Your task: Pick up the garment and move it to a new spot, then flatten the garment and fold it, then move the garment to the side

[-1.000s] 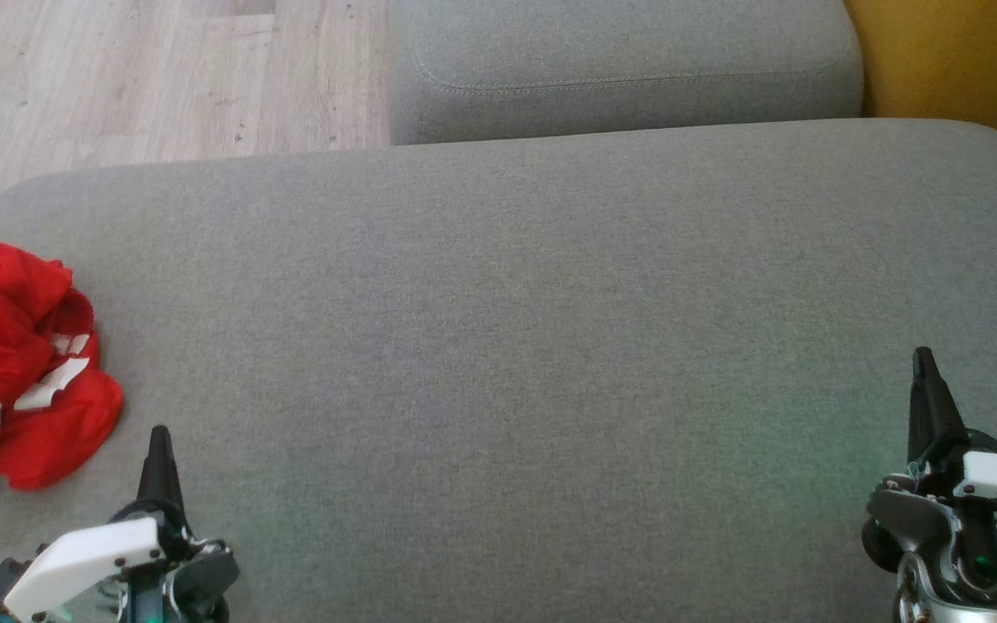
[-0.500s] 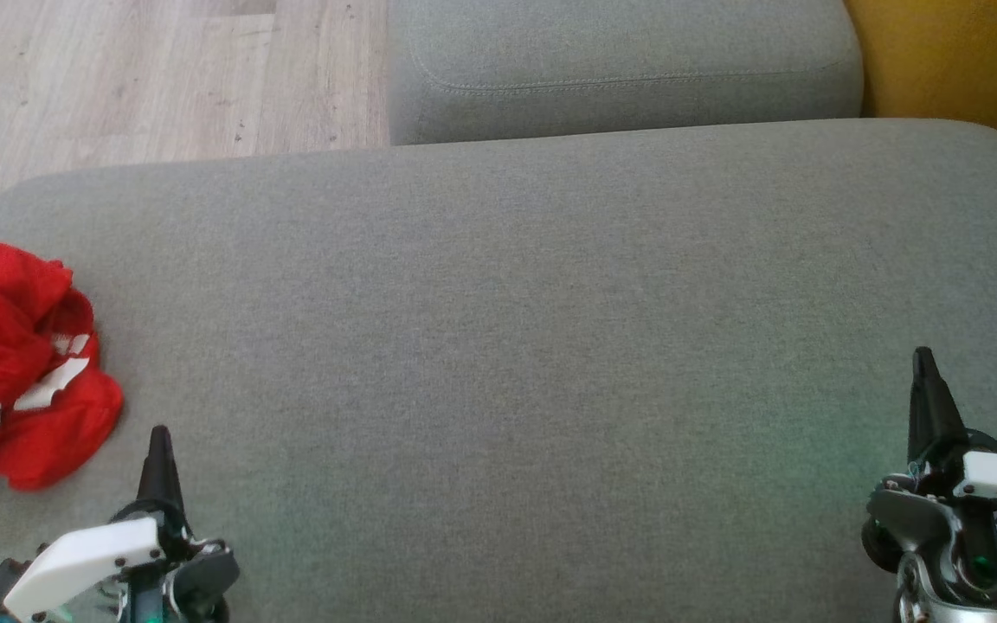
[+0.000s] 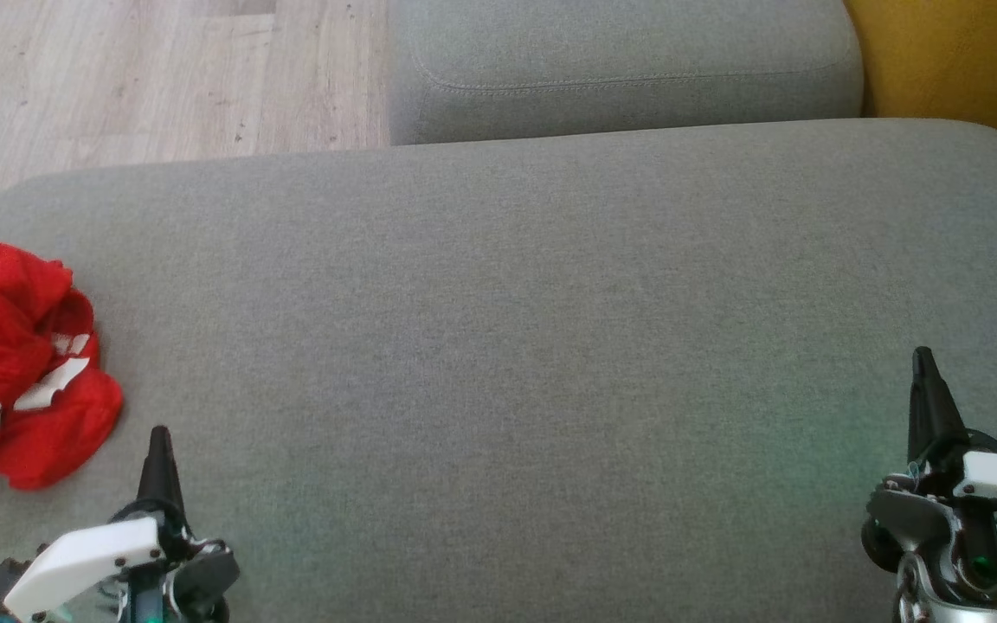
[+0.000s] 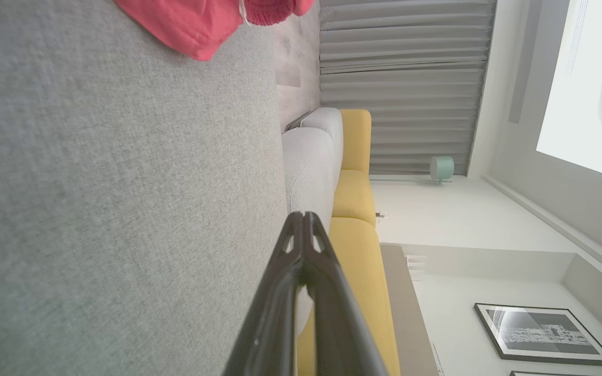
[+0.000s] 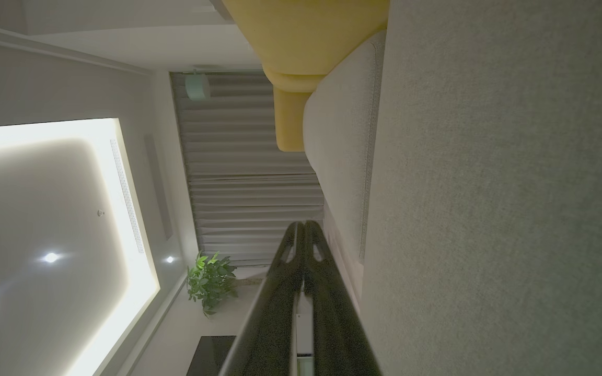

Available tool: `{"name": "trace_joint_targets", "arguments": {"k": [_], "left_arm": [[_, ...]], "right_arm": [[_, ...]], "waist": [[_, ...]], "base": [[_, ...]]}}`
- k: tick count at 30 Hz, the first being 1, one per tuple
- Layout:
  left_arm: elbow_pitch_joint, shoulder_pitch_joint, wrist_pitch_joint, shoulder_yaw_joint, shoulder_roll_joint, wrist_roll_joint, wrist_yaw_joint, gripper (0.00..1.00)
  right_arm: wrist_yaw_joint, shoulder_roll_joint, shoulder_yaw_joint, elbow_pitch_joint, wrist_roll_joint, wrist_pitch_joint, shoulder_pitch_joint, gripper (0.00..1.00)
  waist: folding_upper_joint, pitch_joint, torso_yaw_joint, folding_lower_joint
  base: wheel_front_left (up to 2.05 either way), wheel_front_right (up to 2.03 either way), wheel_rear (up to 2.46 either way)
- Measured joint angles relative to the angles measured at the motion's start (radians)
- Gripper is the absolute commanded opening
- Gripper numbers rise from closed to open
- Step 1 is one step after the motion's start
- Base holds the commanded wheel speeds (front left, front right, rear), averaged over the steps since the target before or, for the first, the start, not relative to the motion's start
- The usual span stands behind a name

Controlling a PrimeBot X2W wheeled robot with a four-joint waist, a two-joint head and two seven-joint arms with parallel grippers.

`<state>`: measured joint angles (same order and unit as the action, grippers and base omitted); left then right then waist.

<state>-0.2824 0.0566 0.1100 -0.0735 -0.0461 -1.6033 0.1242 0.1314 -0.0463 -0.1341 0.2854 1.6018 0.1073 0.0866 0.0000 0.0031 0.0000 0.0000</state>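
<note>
Crumpled red garment (image 3: 18,368) at nine o'clock in the head view, heaped on the grey seat cushion (image 3: 507,346) close to its rounded left edge, with white stripes among the folds. Left gripper (image 3: 158,437) at seven o'clock, fingers pressed together on nothing, just beside the heap at its five o'clock and apart from it. Right gripper (image 3: 923,363) at four o'clock, likewise closed and empty, well apart from the cloth. Probably light, soft and limp: likely to sag and trail once lifted, to slide little on the woven cushion, and to take no harm from a firm pinch. Best to open the left fingers first, then pinch a raised fold near the top of the heap, or the lower lobe nearest the fingertips. Better not to scoop up several layers at once, for easier flattening afterwards. Hem, collar and sleeves too bunched to tell apart
</note>
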Motion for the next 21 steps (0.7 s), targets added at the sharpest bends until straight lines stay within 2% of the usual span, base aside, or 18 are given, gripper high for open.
{"name": "trace_joint_targets", "arguments": {"k": [15, 16, 21], "left_arm": [[0.0, 0.0, 0.0, 0.0, 0.0, 0.0, 0.0, 0.0], [-0.005, -0.001, 0.0, 0.002, 0.0, 0.0, -0.001, 1.0], [-0.072, -0.056, -0.003, 0.008, 0.003, 0.002, -0.001, 1.0]], "right_arm": [[0.0, 0.0, 0.0, 0.0, 0.0, 0.0, 0.0, 0.0], [0.0, 0.0, 0.0, 0.006, 0.0, 0.0, 0.0, 1.0], [0.0, 0.007, 0.003, 0.077, -0.001, -0.002, -0.049, 1.0]], "waist": [[0.0, 0.0, 0.0, 0.0], [0.0, 0.0, 0.0, 0.0], [0.0, 0.0, 0.0, 0.0]], "base": [[0.0, 0.0, 0.0], [0.0, 0.0, 0.0], [0.0, 0.0, 0.0]]}}
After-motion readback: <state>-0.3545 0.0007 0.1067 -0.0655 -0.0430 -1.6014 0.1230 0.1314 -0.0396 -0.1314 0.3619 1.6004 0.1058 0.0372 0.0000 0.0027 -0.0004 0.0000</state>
